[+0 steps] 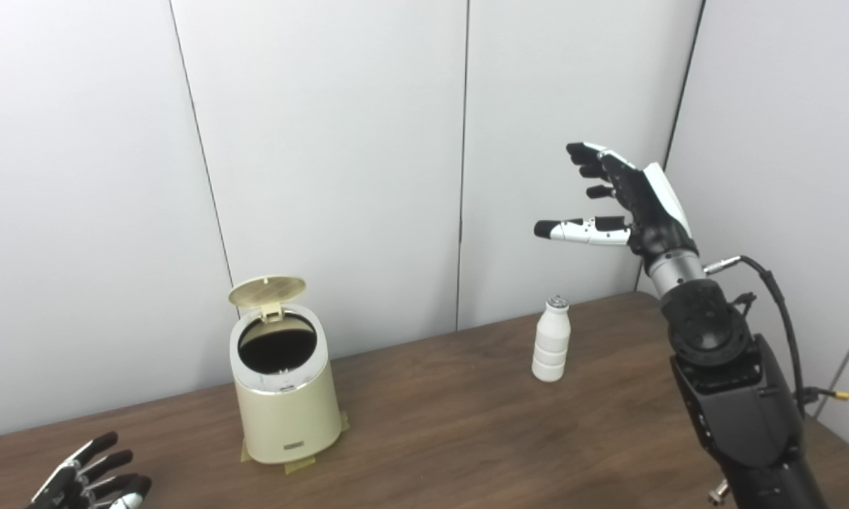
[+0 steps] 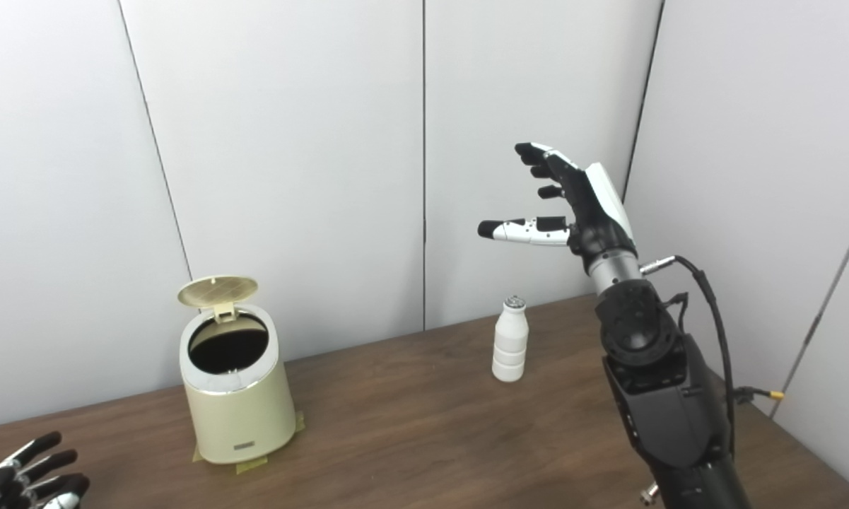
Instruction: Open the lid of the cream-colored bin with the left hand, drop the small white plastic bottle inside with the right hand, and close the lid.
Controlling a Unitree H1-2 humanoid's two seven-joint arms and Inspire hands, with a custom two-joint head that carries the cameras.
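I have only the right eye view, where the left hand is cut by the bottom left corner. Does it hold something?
Observer: No. The left eye view shows more of the left hand: its fingers are spread, with nothing between them.
Operator: Is its wrist visible there?
Observer: No, the picture's bottom edge cuts it there too. But part of the back of the hand shows, with pale metal parts.
Operator: Is any table visible beyond it, on the left?
Observer: Yes, a strip of the table shows to the left of the hand.
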